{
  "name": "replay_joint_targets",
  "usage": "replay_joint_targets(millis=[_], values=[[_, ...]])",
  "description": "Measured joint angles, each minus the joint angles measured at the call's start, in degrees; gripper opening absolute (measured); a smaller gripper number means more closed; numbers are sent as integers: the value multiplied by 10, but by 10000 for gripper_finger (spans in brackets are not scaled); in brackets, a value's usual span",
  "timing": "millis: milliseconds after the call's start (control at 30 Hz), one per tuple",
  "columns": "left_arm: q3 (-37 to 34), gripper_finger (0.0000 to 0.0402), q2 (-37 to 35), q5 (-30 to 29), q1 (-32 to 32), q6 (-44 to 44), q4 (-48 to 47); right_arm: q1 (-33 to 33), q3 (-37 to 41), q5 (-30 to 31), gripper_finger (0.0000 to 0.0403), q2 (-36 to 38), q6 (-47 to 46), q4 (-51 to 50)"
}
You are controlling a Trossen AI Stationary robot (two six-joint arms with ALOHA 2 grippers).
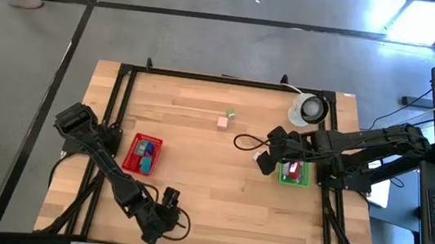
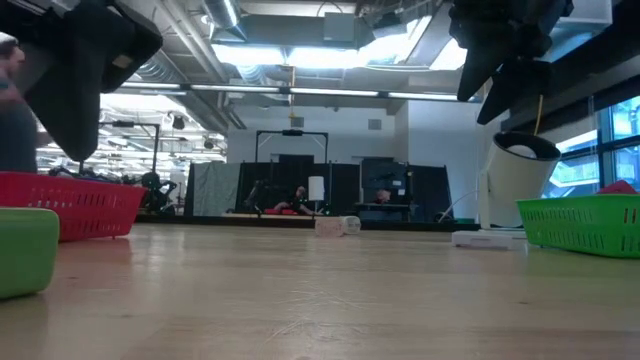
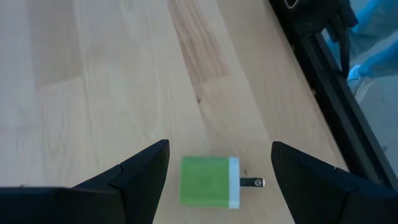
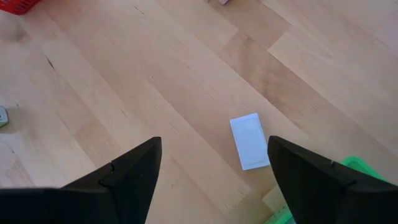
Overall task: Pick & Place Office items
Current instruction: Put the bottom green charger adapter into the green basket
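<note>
The office items are small block-like pieces scattered on the pale wooden desk [image 1: 191, 209]: a green-and-white plug-shaped block [image 3: 209, 181] lies directly between the fingers of the left claw [image 3: 217, 165] at about seven o'clock on the desk, a pink block [image 1: 222, 122] and a tiny green block [image 1: 231, 113] sit near twelve o'clock, and more pieces already lie in the red mesh tray [image 1: 134, 142] at nine o'clock and the green mesh tray [image 1: 283, 177] at three o'clock. We see the left claw spread wide and holding nothing, hovering over the plug-shaped block. The right claw [image 4: 214, 158] is likewise wide open and empty, poised beside the green mesh tray above a flat white card [image 4: 250, 141]. A white round lamp [image 1: 310, 110] stands at two o'clock. To do this pick well, we judge the left claw should descend straight, keep the block centred, close across its flat green sides rather than the metal prongs, then lift clear before swinging toward the red mesh tray.
</note>
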State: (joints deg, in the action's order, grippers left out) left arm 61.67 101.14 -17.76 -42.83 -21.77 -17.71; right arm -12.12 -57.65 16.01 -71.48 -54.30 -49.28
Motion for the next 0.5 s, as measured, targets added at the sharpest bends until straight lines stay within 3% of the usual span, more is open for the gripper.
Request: replay_joint_targets(millis=[500], values=[[-7, 278, 18, -2, 6, 1, -18, 0, 0, 0, 296, 0, 8, 0]])
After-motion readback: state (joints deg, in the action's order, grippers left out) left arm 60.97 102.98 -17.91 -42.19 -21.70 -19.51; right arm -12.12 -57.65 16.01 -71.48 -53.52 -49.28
